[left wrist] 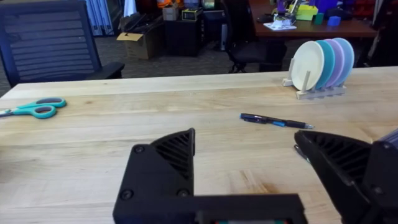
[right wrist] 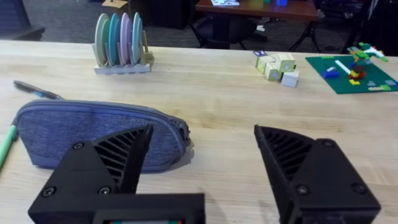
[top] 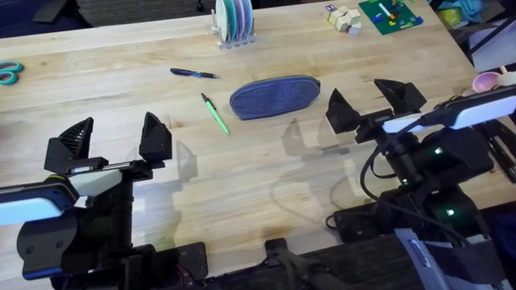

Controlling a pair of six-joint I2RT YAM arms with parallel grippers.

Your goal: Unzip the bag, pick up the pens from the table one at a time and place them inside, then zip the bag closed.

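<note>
We see the bag (top: 274, 97) lying closed on the table (top: 242, 185), a little beyond the middle, with the green pen (top: 215, 113) just beside its left end and the dark pen (top: 193, 73) farther back. Our left gripper (top: 113, 137) hangs over the left part of the table with its jaws spread wide and nothing between them; our right gripper (top: 372, 103) sits just to the right of the bag, equally wide and empty.

The step in hand looks like the unzipping, not yet begun. To do it well we judge one gripper should pin the bag's body while the other takes the small zipper pull. The right wrist view shows the zipper line ending near the bag's right end (right wrist: 180, 134), though the pull itself is too small to make out. We should draw along the zipper, not upward, or the soft bag may lift and slide.
</note>
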